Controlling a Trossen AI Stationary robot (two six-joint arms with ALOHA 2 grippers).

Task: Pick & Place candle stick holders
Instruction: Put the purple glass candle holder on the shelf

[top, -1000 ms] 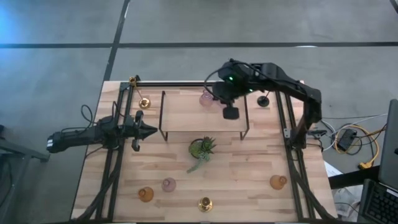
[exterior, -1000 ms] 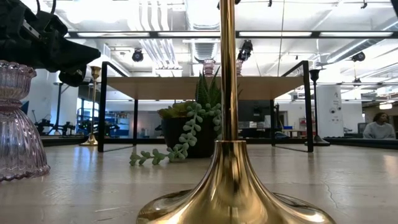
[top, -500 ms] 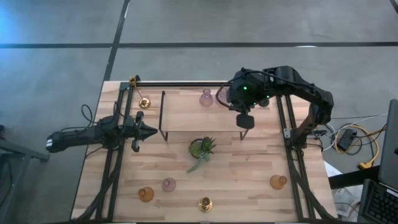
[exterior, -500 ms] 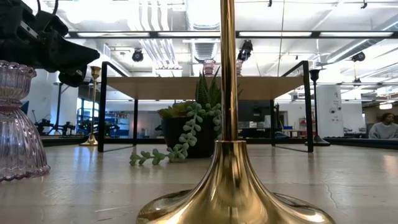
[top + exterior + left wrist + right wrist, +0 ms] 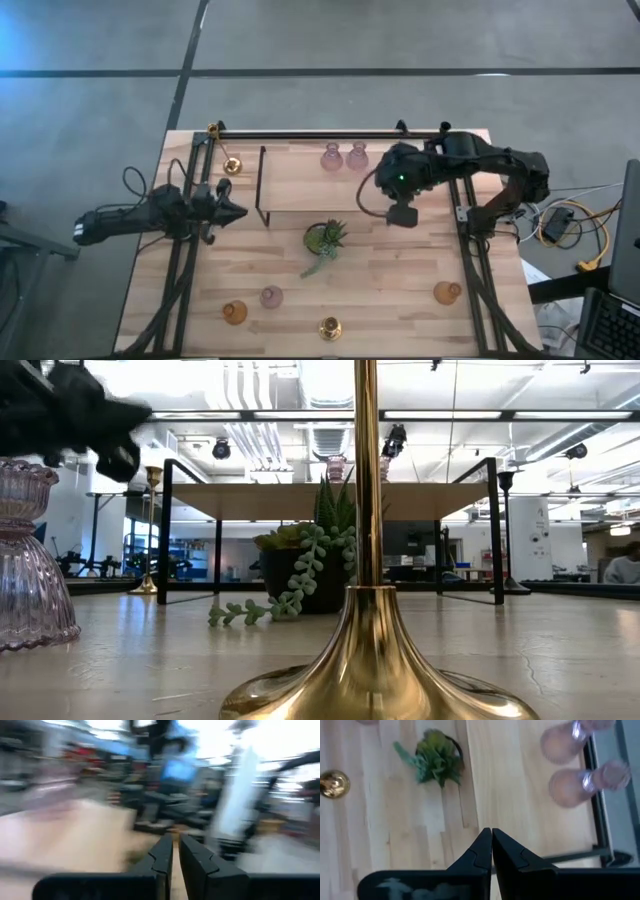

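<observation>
Two pale pink holders (image 5: 331, 157) (image 5: 356, 157) stand on their bases on a raised wooden shelf (image 5: 300, 190). On the table top stand a brass holder (image 5: 232, 166) at the far left, and an amber one (image 5: 234, 313), a pink one (image 5: 271, 297), a brass one (image 5: 330, 328) and another amber one (image 5: 447, 292) near the front. A black holder (image 5: 505, 530) shows in the low view, and its top in the high view. My right gripper (image 5: 402, 215) hangs shut over the shelf's near right corner, holding nothing. My left gripper (image 5: 235, 212) is shut and lies level at the table's left, holding nothing.
A small green potted plant (image 5: 325, 238) sits mid-table, just in front of the shelf. Black frame rails (image 5: 190, 280) run along the table's left, right and far sides. Bare wood lies between the plant and the front row of holders.
My right gripper has drawn back from over the far part of the shelf toward the table's near right and has turned, still shut. This has uncovered the second pink holder on the shelf. My left gripper has tipped its fingers upward a little.
</observation>
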